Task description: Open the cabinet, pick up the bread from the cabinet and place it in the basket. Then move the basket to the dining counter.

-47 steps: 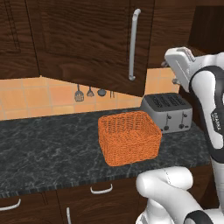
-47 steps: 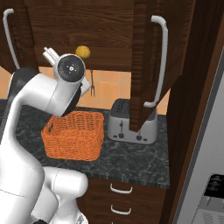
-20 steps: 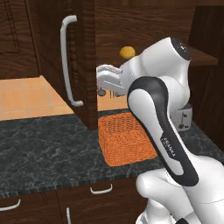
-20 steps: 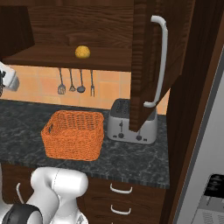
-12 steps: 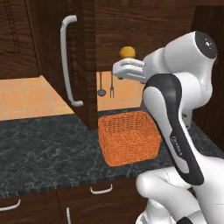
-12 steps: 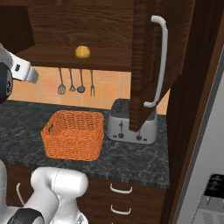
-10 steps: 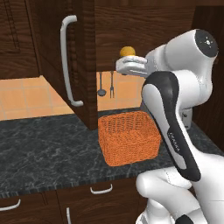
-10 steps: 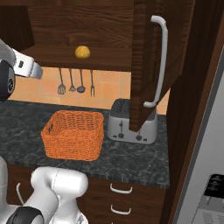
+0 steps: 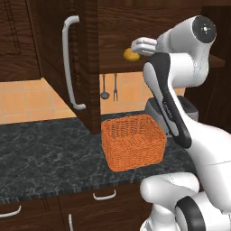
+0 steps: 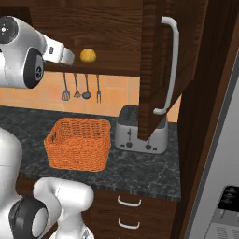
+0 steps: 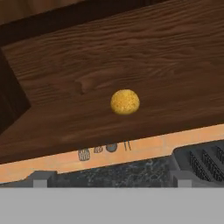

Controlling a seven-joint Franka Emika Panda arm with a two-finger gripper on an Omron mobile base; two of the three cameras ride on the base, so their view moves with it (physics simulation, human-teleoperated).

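The cabinet (image 9: 85,54) stands open, both doors swung out; its right door (image 10: 156,60) carries a long silver handle. The bread (image 9: 131,54) (image 10: 88,55) (image 11: 125,101), a small yellow-orange lump, sits on the wooden shelf (image 11: 144,57) inside. My gripper (image 9: 135,46) (image 10: 70,58) (image 11: 109,181) hovers at shelf height just in front of the bread, open, its fingertips (image 11: 41,178) spread wide with nothing between them. Below the shelf, the orange wicker basket (image 9: 133,140) (image 10: 78,142) rests on the black granite worktop (image 9: 40,158). The dining counter is out of view.
A silver toaster (image 10: 140,130) (image 11: 199,162) stands right of the basket, under the right door. Kitchen utensils (image 10: 81,86) hang on the tiled wall below the shelf. The left door (image 9: 67,63) juts out over the worktop. A tall appliance (image 10: 224,140) is at far right.
The left door has been swung wide open. My arm then stayed up near shelf height, and the hand has edged closer to the bread. Basket and bread stay put.
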